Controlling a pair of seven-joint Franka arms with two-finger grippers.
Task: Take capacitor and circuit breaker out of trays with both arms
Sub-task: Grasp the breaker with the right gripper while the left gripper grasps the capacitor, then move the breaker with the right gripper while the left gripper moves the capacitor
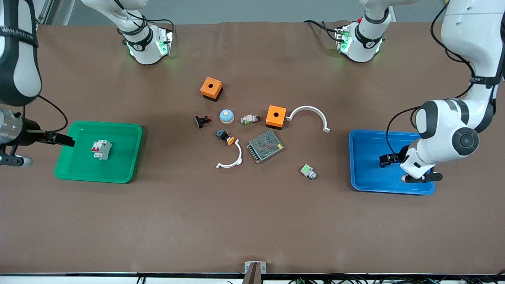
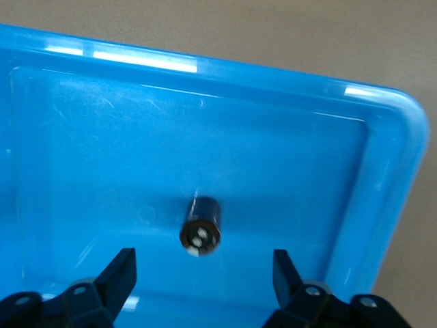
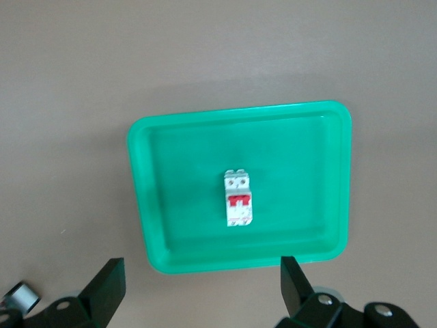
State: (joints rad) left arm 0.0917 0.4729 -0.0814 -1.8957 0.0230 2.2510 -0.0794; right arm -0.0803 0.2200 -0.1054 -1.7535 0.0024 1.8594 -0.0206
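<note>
The capacitor point(image 2: 201, 224), a tiny black cylinder with a metallic end, stands upright in the blue tray point(image 2: 403, 171). My left gripper point(image 2: 203, 263) is open and empty just above it, over the blue tray point(image 1: 355, 185), where it also shows in the front view point(image 1: 388, 159). The arm hides the capacitor in the front view. The breaker point(image 1: 101, 150), a white block with red levers, lies in the green tray point(image 1: 94, 178). It also shows in the right wrist view point(image 3: 238, 198). My right gripper point(image 3: 201, 268) is open and empty, raised over the table beside the green tray's point(image 3: 140, 205) edge.
In the table's middle lie two orange boxes point(image 1: 211, 88) point(image 1: 275, 116), a blue dome button point(image 1: 227, 116), a black-and-red switch point(image 1: 202, 120), an orange-capped button point(image 1: 225, 136), a metal mesh unit point(image 1: 265, 146), two white arcs point(image 1: 310, 114) point(image 1: 232, 160) and a white-and-green connector point(image 1: 308, 171).
</note>
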